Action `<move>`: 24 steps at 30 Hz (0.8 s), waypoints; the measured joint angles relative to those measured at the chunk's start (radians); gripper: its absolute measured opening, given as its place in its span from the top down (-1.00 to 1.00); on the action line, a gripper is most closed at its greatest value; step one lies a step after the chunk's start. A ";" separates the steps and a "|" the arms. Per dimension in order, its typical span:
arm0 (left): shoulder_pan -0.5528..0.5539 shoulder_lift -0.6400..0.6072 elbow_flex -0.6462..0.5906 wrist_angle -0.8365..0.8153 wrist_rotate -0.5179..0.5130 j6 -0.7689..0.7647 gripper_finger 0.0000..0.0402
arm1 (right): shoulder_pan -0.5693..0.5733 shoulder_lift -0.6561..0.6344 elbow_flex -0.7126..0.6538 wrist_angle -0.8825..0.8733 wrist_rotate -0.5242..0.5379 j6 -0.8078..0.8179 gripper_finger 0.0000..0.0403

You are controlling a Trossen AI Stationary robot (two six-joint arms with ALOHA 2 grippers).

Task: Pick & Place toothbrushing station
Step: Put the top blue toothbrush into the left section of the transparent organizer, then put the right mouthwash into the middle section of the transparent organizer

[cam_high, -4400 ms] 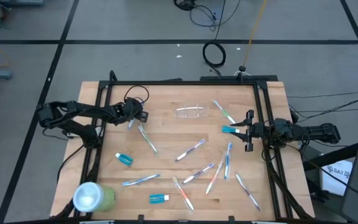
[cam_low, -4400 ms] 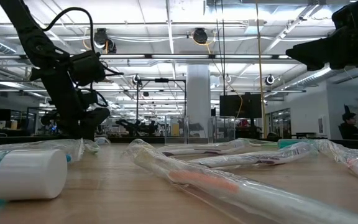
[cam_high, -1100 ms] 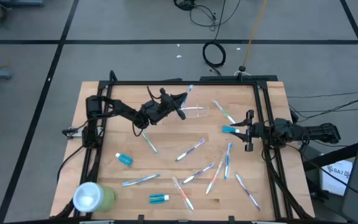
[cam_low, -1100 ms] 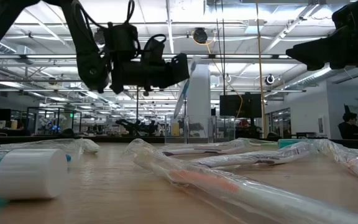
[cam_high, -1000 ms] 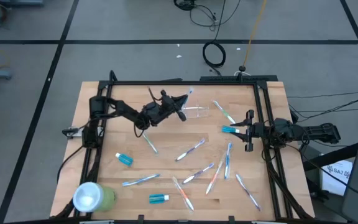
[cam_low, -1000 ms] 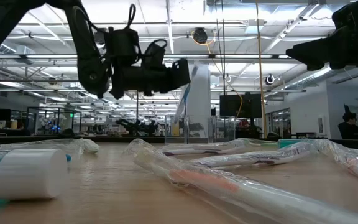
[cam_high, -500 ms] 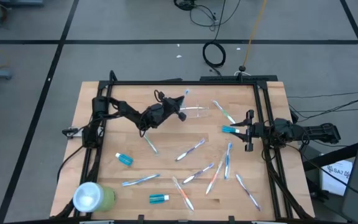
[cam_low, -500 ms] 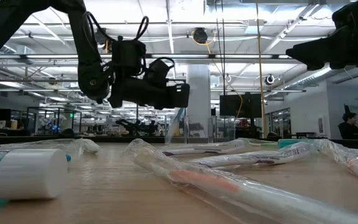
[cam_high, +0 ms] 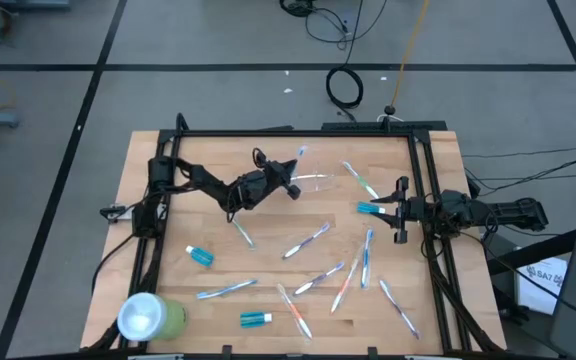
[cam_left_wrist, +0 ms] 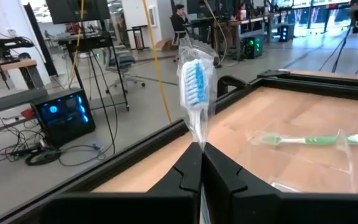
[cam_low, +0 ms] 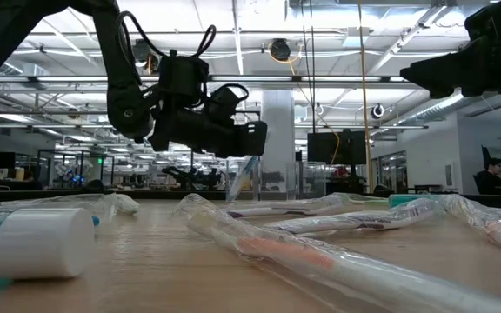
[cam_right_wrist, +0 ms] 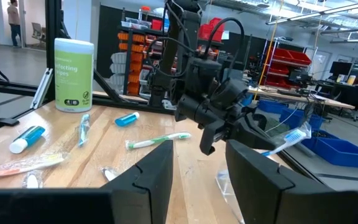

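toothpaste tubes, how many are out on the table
3 tubes: one on the left, one low in the high view's middle, one on the right. None seems hidden.

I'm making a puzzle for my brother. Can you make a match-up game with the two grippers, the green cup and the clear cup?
Things:
1. left gripper
2. right gripper
3. green cup
4. clear cup

States or places:
A. at a corner of the table
B. open, with nothing between its fingers
C. shut on a blue toothbrush
D. on the table, right beside the left gripper

Pairs: 1-C, 2-B, 3-A, 4-D
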 joint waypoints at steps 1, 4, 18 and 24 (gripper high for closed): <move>-0.002 0.000 0.000 0.000 -0.002 0.000 0.95 | 0.000 0.000 0.000 0.000 0.000 0.000 0.30; -0.005 0.000 0.000 -0.006 -0.012 0.001 0.86 | 0.000 0.000 0.000 0.000 0.000 0.000 0.30; -0.061 -0.088 -0.002 -0.132 -0.205 0.025 0.26 | 0.000 0.000 0.000 0.009 0.000 -0.025 0.30; -0.111 -0.260 -0.002 -0.313 -0.278 0.077 0.23 | 0.000 0.000 0.000 0.024 0.000 -0.043 0.30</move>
